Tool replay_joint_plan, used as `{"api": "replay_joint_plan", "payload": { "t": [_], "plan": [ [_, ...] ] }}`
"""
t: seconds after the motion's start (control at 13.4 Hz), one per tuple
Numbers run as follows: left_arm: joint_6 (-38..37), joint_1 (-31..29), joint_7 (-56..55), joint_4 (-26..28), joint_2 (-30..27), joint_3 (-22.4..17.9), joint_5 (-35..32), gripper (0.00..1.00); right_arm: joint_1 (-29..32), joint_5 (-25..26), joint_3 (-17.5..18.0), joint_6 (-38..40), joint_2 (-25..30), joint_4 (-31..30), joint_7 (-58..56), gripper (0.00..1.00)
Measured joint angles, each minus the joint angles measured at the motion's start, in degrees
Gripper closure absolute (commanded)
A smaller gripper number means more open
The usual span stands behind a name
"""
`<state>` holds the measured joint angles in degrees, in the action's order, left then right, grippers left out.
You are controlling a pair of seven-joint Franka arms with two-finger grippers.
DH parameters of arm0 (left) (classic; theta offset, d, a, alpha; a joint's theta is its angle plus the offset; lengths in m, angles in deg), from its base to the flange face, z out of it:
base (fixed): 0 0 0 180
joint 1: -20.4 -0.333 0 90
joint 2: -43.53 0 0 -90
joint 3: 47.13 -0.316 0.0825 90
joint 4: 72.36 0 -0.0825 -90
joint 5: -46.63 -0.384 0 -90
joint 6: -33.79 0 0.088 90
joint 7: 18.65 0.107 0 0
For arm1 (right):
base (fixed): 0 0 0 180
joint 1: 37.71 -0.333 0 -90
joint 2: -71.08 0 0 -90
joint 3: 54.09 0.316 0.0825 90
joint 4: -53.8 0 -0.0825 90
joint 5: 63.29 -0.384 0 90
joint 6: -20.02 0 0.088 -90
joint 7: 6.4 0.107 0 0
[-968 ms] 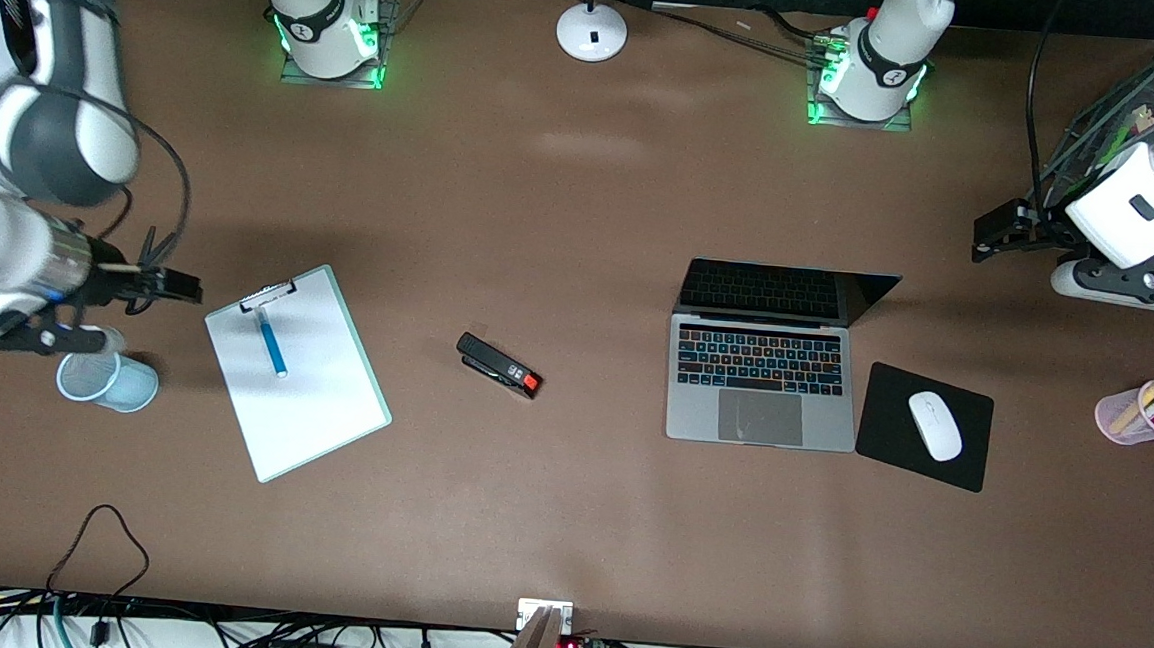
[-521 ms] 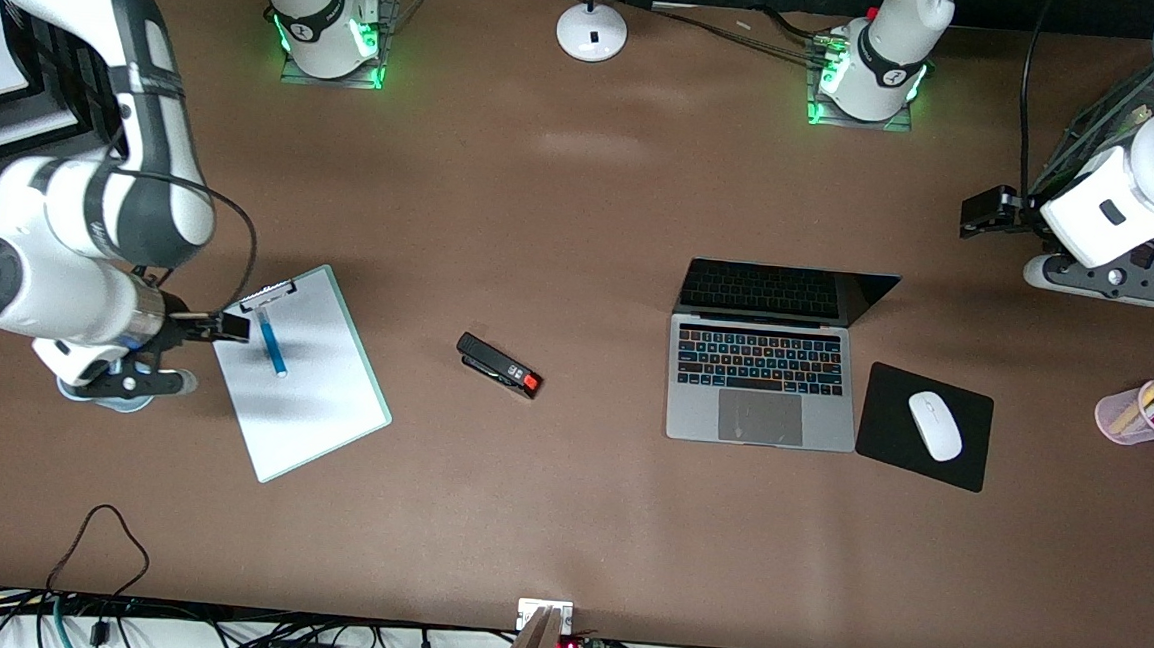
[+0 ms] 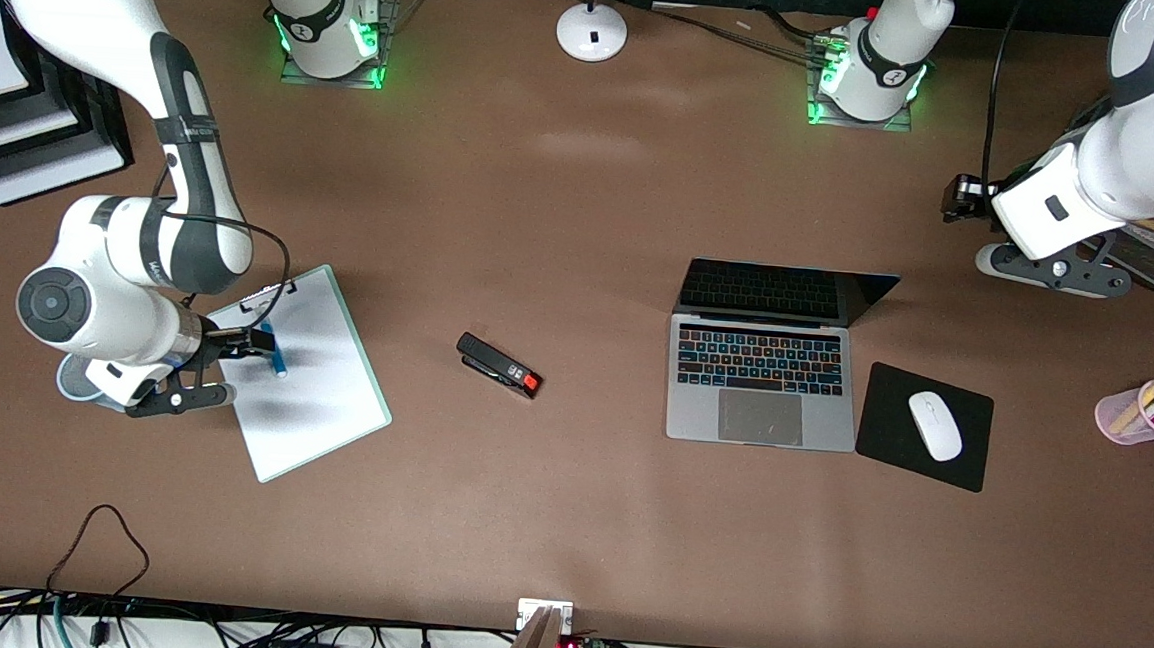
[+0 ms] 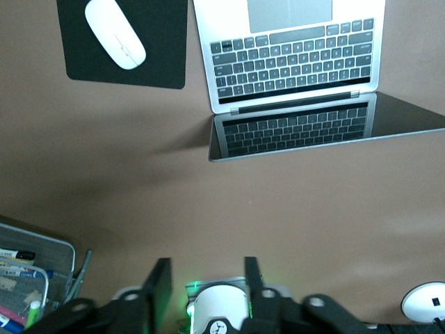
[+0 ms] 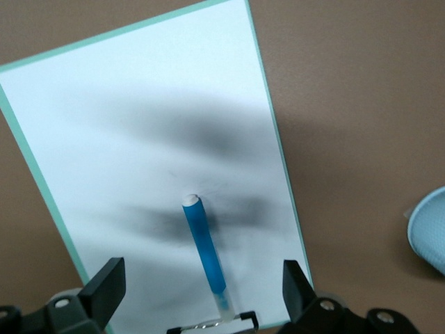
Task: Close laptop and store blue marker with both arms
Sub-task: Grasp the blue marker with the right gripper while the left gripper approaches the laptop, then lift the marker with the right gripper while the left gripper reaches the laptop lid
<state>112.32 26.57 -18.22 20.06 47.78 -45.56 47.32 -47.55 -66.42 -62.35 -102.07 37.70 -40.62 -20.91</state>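
Note:
The laptop (image 3: pixel 763 380) stands open near the table's middle, its dark screen tilted back; it also shows in the left wrist view (image 4: pixel 292 59). The blue marker (image 3: pixel 276 357) lies on a white clipboard (image 3: pixel 317 398), its whitish end by the clip. In the right wrist view the marker (image 5: pixel 204 252) lies between the open fingers. My right gripper (image 3: pixel 253 338) hovers open over the marker's clip end, touching nothing. My left gripper (image 3: pixel 958 199) is open and empty over bare table, toward the left arm's end from the laptop; it shows in its own view (image 4: pixel 205 285).
A black stapler (image 3: pixel 499 364) lies between clipboard and laptop. A white mouse (image 3: pixel 935 424) sits on a black pad (image 3: pixel 880 443) beside the laptop. A pink cup of markers (image 3: pixel 1146 409) stands at the left arm's end. A pale blue cup (image 5: pixel 431 229) is under the right arm.
My right arm has swung from over the pale blue cup to over the clipboard and marker. My left gripper has drifted away from the front camera and slightly toward the laptop.

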Motion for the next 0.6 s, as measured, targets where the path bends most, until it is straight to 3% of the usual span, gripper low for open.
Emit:
{"api": "replay_joint_plan", "payload": {
  "t": [0.3,0.6],
  "plan": [
    [-1.50,-0.01,0.00,0.01,0.01,-0.07,0.22,0.99,0.02,0.00,-0.03,-5.13,-0.01,-4.58,-3.94,0.00],
    [-3.66,-0.03,-6.65,1.35,0.02,1.60,5.77,1.00,0.07,0.01,-0.06,-5.38,-0.01,-5.82,-8.63,0.01]
  ]
}}
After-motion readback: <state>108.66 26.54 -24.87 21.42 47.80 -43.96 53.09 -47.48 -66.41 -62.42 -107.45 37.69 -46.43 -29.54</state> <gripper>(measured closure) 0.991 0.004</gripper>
